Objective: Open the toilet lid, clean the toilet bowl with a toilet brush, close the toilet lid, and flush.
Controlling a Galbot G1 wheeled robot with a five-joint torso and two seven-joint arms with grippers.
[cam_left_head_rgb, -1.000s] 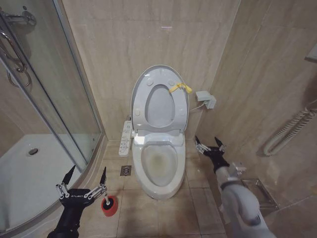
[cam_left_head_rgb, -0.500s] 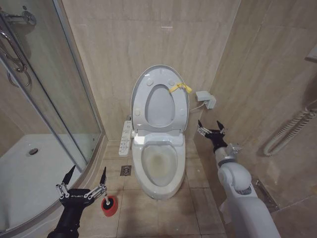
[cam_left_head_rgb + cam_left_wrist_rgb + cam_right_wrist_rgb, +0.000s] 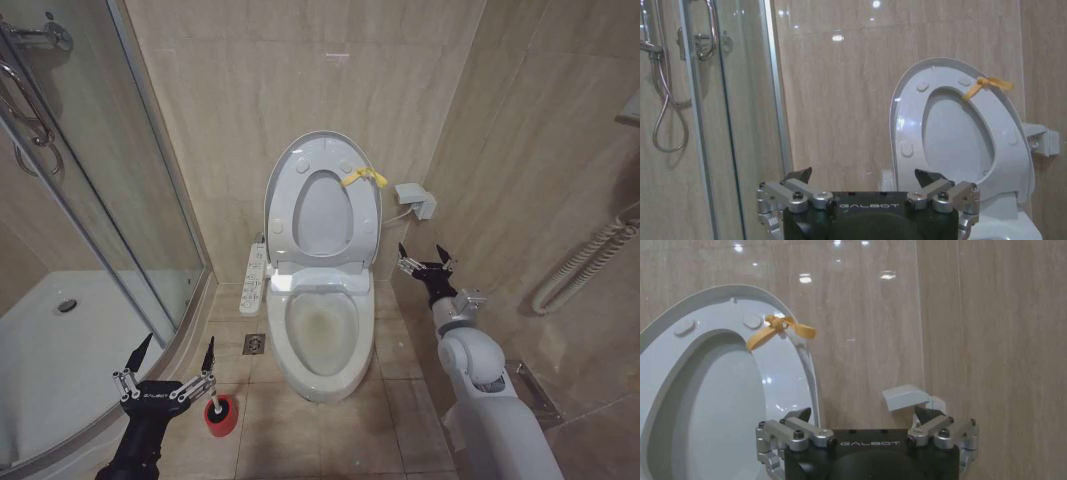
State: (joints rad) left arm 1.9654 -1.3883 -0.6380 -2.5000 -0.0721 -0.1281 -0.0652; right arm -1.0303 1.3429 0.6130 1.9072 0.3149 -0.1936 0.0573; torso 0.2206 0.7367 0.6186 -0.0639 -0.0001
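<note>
Left gripper (image 3: 172, 362) is hovering nearest the camera, low beside the shower tray (image 3: 60, 350), fingers spread wide and gripping nothing

Toilet brush (image 3: 221, 413) is standing on the floor tiles, red base just below and beside the inner finger tip, close but apart by the look of it

Right gripper (image 3: 423, 262) is hanging farther off, raised beside the toilet's right flank near the wall box (image 3: 416, 200), fingers likewise splayed and empty

Toilet bowl (image 3: 320, 330) is sitting between the two arms, yellowish staining showing inside

Toilet lid (image 3: 282, 190) is standing upright against the rear wall with the seat folded up against it, yellow tag (image 3: 363, 178) at its edge; remote panel (image 3: 253, 276) is lying on the floor to the toilet's left

Judging lid-opening done and brush pick-up in hand. Next move is calling for the left gripper to drop and shift onto the thin white handle, then clamp. Handle is slim, so alignment looks fussy
</note>
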